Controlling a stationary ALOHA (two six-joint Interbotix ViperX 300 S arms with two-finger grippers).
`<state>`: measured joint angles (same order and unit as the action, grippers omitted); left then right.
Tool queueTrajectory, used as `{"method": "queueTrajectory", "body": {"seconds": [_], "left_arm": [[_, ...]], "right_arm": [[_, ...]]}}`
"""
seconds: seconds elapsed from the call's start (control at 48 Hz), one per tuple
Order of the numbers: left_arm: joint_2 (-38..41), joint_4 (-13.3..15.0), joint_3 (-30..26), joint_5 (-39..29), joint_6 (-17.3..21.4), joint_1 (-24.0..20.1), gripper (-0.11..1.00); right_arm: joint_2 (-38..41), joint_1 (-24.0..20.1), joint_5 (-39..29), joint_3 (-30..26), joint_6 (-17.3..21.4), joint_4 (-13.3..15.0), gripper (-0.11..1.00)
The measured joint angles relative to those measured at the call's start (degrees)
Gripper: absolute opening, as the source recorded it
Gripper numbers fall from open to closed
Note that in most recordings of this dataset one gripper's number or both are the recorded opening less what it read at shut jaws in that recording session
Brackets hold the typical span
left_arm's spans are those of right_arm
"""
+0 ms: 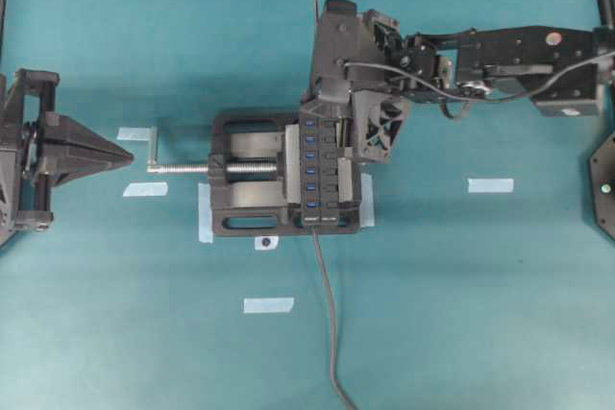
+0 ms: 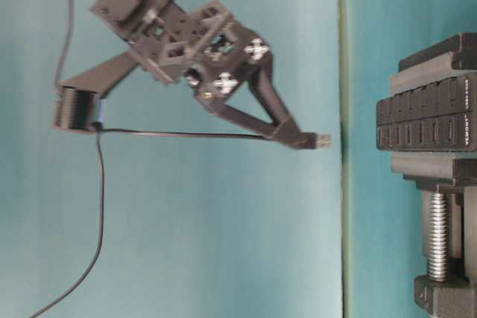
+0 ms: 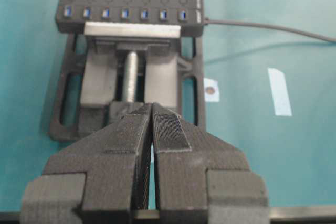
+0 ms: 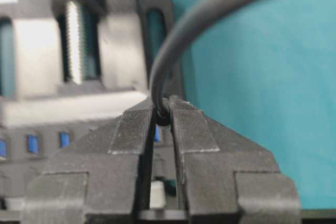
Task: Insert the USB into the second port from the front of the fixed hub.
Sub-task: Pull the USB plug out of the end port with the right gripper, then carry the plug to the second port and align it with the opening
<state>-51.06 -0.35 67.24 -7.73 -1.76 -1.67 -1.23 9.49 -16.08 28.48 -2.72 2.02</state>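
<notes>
The fixed hub is a long black bar with a row of blue ports, clamped in a black vise. The second port from the end where the hub's own cable leaves is unoccupied. My right gripper is shut on the USB. The small plug sticks out past the fingertips and points at the hub, a short gap away. From overhead this gripper hangs over the hub's far end. The thin cable curves out from between the pads. My left gripper is shut and holds nothing, left of the vise.
The vise's silver screw handle sticks out towards my left gripper. The hub's own dark cable runs to the table's front edge. Strips of pale tape lie on the teal table. The right arm spans the back right.
</notes>
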Motion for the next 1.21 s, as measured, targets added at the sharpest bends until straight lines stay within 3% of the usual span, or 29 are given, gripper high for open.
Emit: {"method": "queueTrajectory", "body": {"seconds": [1.21], "left_arm": [[0.0,0.0,0.4,0.0,0.0,0.0,0.0]], "right_arm": [[-1.5,-7.1,-3.1,-0.4,5.4,-0.1,0.09]]}}
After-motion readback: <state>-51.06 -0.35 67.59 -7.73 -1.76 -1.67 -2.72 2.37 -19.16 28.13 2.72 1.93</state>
